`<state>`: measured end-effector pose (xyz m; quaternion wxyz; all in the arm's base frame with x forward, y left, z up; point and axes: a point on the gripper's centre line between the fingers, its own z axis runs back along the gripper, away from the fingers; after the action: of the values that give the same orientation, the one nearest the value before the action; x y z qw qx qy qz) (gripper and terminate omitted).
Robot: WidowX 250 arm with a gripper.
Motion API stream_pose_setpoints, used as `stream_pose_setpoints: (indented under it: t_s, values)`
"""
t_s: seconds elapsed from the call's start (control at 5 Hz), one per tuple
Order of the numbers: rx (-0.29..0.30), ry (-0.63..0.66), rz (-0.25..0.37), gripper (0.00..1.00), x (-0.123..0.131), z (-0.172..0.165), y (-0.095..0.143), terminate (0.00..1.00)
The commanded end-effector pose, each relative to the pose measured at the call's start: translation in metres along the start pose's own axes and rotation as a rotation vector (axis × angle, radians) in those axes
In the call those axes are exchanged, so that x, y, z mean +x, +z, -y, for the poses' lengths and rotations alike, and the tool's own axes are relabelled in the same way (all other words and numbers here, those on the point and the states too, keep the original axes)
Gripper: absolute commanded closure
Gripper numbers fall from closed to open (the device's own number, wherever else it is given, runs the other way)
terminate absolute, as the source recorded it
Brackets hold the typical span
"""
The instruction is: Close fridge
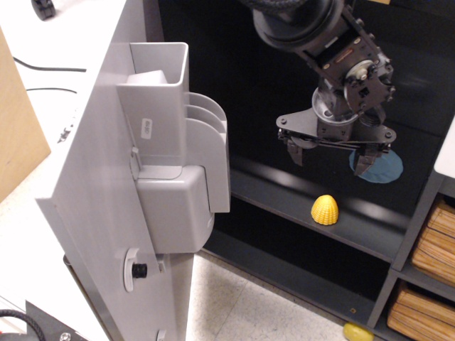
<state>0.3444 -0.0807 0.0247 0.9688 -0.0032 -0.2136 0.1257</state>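
The fridge (234, 92) stands wide open in front of me, its black inside filling the middle and upper right of the view. Its door (92, 213) swings out toward the camera on the left, showing its pale grey inner face with the grey bins (178, 149) stacked on it, the tall upper one open at the top and a rounded one just below.

My tool (334, 155) hangs inside the fridge, above the black shelf (284, 195), tilted and pointing downward. Its two dark fingers (294, 151) are spread apart with nothing between them; it touches neither the shelf nor the door.

On the shelf, below and slightly left of my tool, sits a small yellow ridged dome (325, 210). A blue round thing (378, 168) lies behind my right finger, partly hidden by it; I cannot tell what it is.

At the right edge a dark grey shelf unit (416, 234) holds wicker baskets (435, 238). A yellow object (357, 332) peeks in on the pale floor (249, 305) at the bottom edge.
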Motion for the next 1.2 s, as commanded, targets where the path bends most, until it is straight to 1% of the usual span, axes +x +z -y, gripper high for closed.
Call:
stream_pose_setpoints:
  t_s: [0.0, 0.4, 0.6, 0.8, 1.0]
  values:
    - [0.0, 0.0, 0.0, 0.0, 0.0, 0.0, 0.0, 0.0]
    - [-0.038, 0.049, -0.024, 0.0, -0.002, -0.021, 0.076, 0.0]
    - [-0.048, 0.075, -0.059, 0.0, -0.002, -0.039, 0.11, 0.0]
    - [-0.041, 0.088, -0.075, 0.0, -0.005, -0.054, 0.137, 0.0]
    - [-0.019, 0.107, -0.025, 0.0, -0.012, -0.07, 0.164, 0.0]
